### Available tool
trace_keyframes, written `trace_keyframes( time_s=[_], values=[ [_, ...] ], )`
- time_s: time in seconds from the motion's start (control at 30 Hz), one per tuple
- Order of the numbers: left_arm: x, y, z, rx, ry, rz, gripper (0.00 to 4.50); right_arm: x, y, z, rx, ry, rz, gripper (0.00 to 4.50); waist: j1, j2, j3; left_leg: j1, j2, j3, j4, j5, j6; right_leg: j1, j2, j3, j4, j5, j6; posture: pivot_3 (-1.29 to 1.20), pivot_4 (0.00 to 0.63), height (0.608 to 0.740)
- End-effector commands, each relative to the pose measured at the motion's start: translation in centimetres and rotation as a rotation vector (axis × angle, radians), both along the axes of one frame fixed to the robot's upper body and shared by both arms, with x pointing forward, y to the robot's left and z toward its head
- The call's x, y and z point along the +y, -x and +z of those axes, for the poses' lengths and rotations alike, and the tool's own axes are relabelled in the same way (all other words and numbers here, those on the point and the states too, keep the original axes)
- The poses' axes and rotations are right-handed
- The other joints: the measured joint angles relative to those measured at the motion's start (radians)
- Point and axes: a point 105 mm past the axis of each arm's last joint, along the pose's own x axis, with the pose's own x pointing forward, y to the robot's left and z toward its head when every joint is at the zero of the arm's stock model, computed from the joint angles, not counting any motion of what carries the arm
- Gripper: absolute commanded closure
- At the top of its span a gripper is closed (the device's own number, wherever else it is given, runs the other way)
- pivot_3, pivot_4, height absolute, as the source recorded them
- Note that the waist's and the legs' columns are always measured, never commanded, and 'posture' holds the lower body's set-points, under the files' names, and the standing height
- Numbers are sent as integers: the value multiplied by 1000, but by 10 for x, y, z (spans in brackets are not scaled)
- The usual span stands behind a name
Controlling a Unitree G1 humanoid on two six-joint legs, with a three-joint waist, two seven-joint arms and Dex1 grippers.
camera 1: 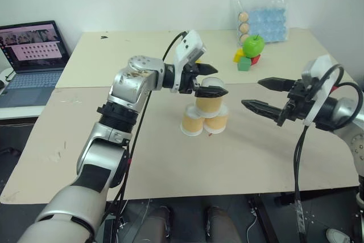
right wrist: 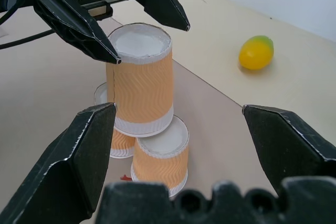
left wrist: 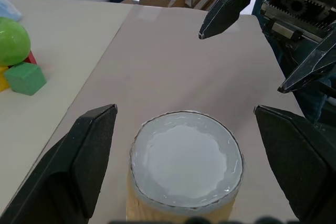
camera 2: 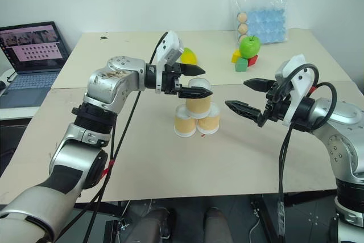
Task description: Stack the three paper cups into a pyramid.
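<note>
1. While our left gripper (camera 1: 208, 81) stood with jaws wide on either side of the top cup (camera 2: 198, 99), gripping nothing, the pyramid (camera 1: 205, 115) rested mid-table (camera 1: 239, 163), all three inverted: the two base cups (camera 1: 192, 122) touching, the third above.
2. Our right gripper (camera 2: 244, 95) hung open and empty, just right of the stack.
3. We judged the risk to be either left finger (right wrist: 84, 24) clipping the top cup on withdrawal and toppling it.
4. At the far right, a clear bag (camera 1: 263, 12) held pale balls and something blue.
</note>
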Motion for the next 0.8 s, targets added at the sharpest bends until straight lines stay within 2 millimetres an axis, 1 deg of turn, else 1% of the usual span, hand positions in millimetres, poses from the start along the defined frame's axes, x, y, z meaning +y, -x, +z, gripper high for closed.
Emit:
trace_keyframes(
  time_s=[0.03, 0.1, 0.23, 0.3, 0.33, 0.43, 0.47, 0.53, 0.57, 0.63, 0.7, 0.77, 0.8],
  values=[
    [-5, 11, 33, -81, 38, -42, 48, -2, 4, 15, -73, 4, -4, 0, 1, 0, 0, 0, 0, 0, 0, 0, 0, 0, 0, 0, 0, 0, 0, 0, 150, 740],
    [-5, 13, 45, -111, 51, -45, 48, -2, 3, 15, -72, 4, -4, 0, 1, 0, 0, 0, 0, 0, 0, 0, 0, 0, 0, 0, 0, 0, 0, 0, 150, 740],
    [4, 15, 87, -164, 123, -20, 48, -3, 3, 14, -65, 8, -3, 0, 0, 0, 0, 0, 0, 0, 0, 0, 0, 0, 0, 0, 0, 0, 0, 0, 150, 740],
    [19, 15, 110, -184, 164, 20, 48, -8, 5, 11, -53, 20, -9, 0, -6, 0, 0, 0, 0, 0, 0, 0, 0, 0, 0, 0, 0, 0, 0, 0, 150, 740],
    [26, 15, 116, -188, 173, 37, 48, -11, 6, 11, -50, 28, -16, 0, -9, 0, 0, 0, 0, 0, 0, 0, 0, 0, 0, 0, 0, 0, 1, 0, 150, 740],
    [52, 15, 123, -197, 169, 101, 48, -26, 11, 11, -33, 47, -38, 0, -15, 0, 0, 1, 0, 0, 0, 0, 0, 0, 0, 0, 1, -1, 1, 0, 150, 740],
    [62, 19, 124, -184, 179, 103, 48, -33, 12, 10, -24, 53, -50, 0, -15, 0, 0, 1, 0, 0, 0, 0, 0, 1, 0, 0, 1, -1, 2, 0, 150, 740],
    [82, 30, 121, -136, 202, 96, 48, -52, 15, 6, 2, 73, -87, 0, -15, 0, 0, 2, 0, 0, 0, 0, 0, 1, 0, 0, 1, -1, 2, 0, 150, 740],
    [94, 36, 110, -128, 181, 104, 48, -63, 17, 2, 25, 77, -106, 0, -16, 0, 0, 2, 0, 0, 0, 0, 0, 1, 1, 0, 2, -1, 1, 0, 150, 740],
    [112, 43, 86, -100, 129, 147, 48, -78, 20, -5, 70, 73, -129, 0, -19, 1, 0, 3, 0, 1, 0, 0, 0, 1, 1, 2, 2, -1, 1, 0, 150, 740],
    [119, 47, 71, -64, 109, 182, 48, -83, 23, -9, 99, 61, -127, 0, -16, 0, 0, 4, 1, 1, -1, 0, 0, 1, 1, 3, 2, 0, 1, 0, 150, 740],
    [129, 55, 41, -31, 48, 210, 48, -88, 28, -17, 126, 65, -120, 0, -14, 0, 0, 3, 1, 1, 0, 0, -1, 1, 1, 2, 2, 0, -1, 0, 150, 740],
    [131, 59, 32, -17, 31, 221, 48, -89, 29, -19, 134, 66, -118, 0, -13, 0, 0, 4, 1, 1, 0, 0, -1, 2, 1, 3, 2, 0, 0, 0, 150, 740]
  ],
)
